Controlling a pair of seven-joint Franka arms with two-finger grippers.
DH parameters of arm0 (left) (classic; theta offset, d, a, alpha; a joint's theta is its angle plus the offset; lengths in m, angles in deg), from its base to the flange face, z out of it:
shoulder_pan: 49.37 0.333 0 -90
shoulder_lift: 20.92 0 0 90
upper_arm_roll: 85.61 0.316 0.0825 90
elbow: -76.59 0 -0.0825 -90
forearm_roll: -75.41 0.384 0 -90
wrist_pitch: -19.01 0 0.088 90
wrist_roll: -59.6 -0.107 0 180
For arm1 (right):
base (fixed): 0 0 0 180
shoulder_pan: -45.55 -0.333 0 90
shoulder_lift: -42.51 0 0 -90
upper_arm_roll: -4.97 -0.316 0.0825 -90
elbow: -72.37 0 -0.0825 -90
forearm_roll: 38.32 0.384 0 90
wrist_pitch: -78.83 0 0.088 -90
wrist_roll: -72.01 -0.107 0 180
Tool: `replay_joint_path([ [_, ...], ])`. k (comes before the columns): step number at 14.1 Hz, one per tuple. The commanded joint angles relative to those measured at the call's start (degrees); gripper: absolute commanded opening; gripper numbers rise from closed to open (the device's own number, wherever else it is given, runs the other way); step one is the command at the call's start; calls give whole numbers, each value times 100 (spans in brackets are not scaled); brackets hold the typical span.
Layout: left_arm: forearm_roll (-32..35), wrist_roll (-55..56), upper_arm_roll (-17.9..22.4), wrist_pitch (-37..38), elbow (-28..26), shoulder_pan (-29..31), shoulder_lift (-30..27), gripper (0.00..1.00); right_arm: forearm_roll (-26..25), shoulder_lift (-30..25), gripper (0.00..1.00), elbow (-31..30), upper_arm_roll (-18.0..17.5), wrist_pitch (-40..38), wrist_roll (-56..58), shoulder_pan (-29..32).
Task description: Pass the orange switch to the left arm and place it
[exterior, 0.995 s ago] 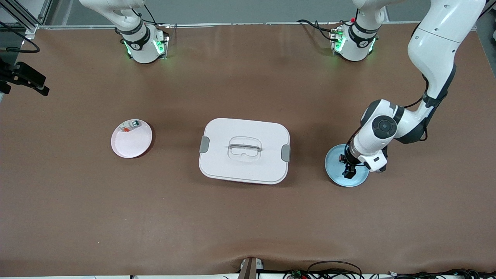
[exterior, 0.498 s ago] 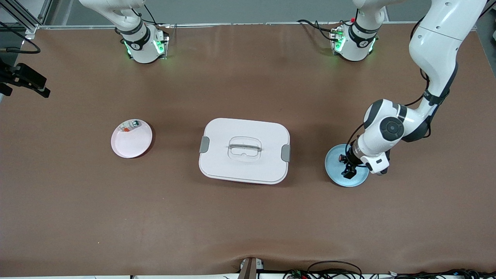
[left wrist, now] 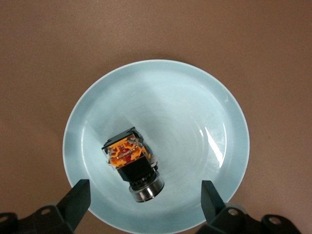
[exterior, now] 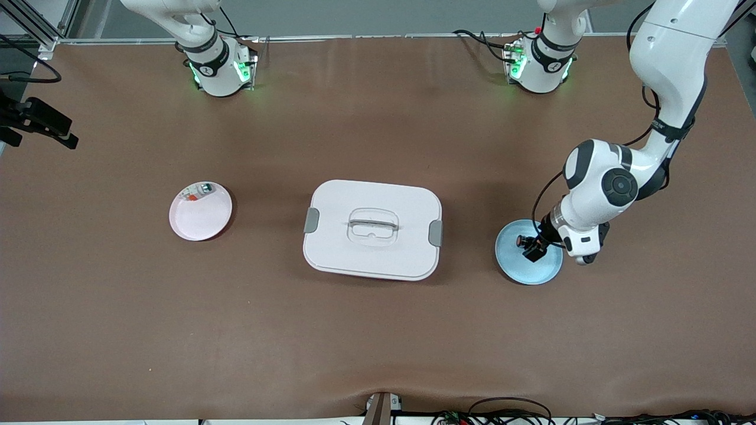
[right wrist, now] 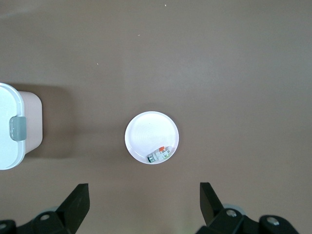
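Hovering over the blue plate [exterior: 528, 271], the left gripper [left wrist: 144, 204] is holding its fingers apart above the orange switch [left wrist: 132, 163] lying there. The right gripper [right wrist: 144, 207] is waiting spread wide, high over the pink plate [right wrist: 151, 138] beside the box [exterior: 372, 229].

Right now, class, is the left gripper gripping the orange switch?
No: the orange switch lies free on the blue plate below the left gripper's open fingers.

The front camera looked down from high across the table [exterior: 378, 330], the left wrist camera looked closely down on the blue plate [left wrist: 161, 87], and the right wrist camera, from higher up, shared the pink plate [right wrist: 146, 131] and box [right wrist: 12, 146] with it.
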Motion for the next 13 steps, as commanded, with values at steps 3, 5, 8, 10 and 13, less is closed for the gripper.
replay_joint_path([
  [3,-537,-1918,176,47,-462,-106,-595,100,231,-29,100,-51,-28,-134,53,183],
  [5,-661,-2998,360,47,-525,-219,-683,100,240,-29,100,-60,-37,-143,54,235],
  [8,-880,-4589,641,56,-638,-378,-859,100,240,-29,100,-60,-37,-187,54,227],
  [10,-978,-5330,817,74,-665,-483,-929,100,240,-29,100,-60,-37,-187,62,227],
  [13,-1004,-6024,1037,310,-621,-615,-1148,100,232,-29,100,-60,-37,-187,62,218],
])
